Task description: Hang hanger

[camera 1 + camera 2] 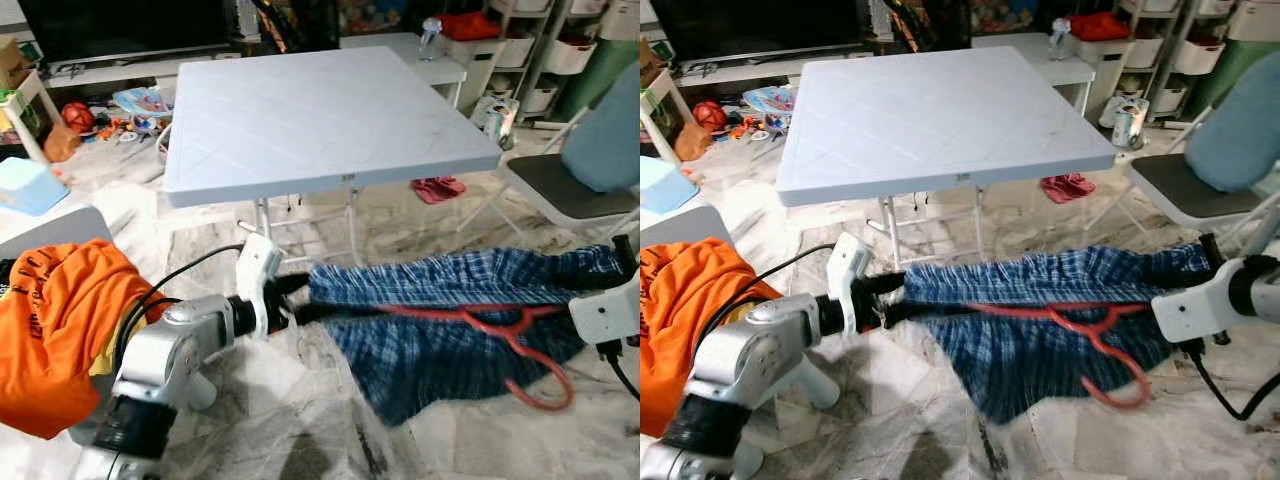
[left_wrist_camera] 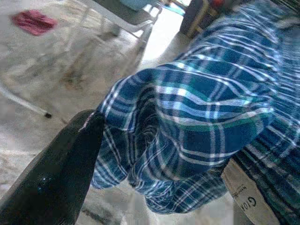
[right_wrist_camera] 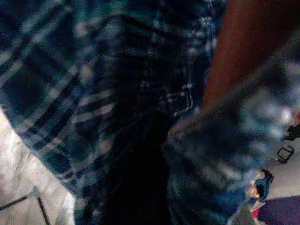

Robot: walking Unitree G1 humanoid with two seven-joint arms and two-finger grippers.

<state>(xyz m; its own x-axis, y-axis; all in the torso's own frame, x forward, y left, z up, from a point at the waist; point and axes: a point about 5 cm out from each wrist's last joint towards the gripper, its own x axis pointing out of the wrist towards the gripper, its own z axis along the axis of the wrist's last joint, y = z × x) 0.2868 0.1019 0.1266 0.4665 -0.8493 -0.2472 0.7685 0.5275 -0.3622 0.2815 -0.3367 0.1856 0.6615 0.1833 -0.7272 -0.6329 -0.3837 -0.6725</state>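
Note:
A blue plaid garment point(image 1: 440, 345) hangs stretched above the floor between my two grippers. A red hanger point(image 1: 497, 322) lies across its upper part, hook drooping toward the lower right. My left gripper point(image 1: 293, 300) is shut on the garment's left end; in the left wrist view one black finger point(image 2: 56, 173) presses against the bunched plaid cloth point(image 2: 201, 122). My right gripper point(image 1: 1206, 262) grips the garment's right end, its fingertips buried in the folds. The right wrist view is dark, with plaid cloth point(image 3: 93, 93) and a red hanger bar point(image 3: 234, 51) very close.
A white folding table point(image 1: 320, 110) stands just beyond the garment. An orange cloth point(image 1: 60, 320) is draped at my left. A folding chair point(image 1: 560, 190) stands at the right. Toys and storage shelves line the back; pale marbled floor lies below.

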